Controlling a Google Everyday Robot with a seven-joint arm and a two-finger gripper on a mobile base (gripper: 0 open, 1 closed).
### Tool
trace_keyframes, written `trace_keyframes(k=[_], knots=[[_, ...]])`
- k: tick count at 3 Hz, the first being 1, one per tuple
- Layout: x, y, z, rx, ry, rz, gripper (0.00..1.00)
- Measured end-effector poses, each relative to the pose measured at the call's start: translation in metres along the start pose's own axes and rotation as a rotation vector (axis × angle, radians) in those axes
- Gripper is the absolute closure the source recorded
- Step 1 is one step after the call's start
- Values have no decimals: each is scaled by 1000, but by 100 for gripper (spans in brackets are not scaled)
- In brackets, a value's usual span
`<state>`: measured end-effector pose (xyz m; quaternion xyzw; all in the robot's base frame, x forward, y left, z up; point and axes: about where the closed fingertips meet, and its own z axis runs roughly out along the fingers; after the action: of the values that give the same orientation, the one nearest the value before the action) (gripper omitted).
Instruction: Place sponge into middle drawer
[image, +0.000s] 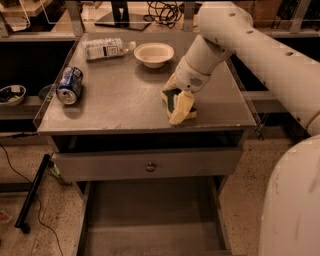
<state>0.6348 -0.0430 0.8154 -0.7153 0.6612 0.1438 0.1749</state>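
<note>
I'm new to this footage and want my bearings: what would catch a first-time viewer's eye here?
The big white robot arm slants down from the upper right, its gripper at the yellow foam sponge with a dark green face, which stands tilted near the front right of the grey metal tabletop. Below, the wide grey middle drawer is pulled open under the shut drawer with a small round knob.
</note>
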Motion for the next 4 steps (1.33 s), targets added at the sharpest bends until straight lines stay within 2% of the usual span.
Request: trace_keyframes(k=[3,4], knots=[[0,0,0,0,0,0,89],[0,0,0,0,0,0,100]])
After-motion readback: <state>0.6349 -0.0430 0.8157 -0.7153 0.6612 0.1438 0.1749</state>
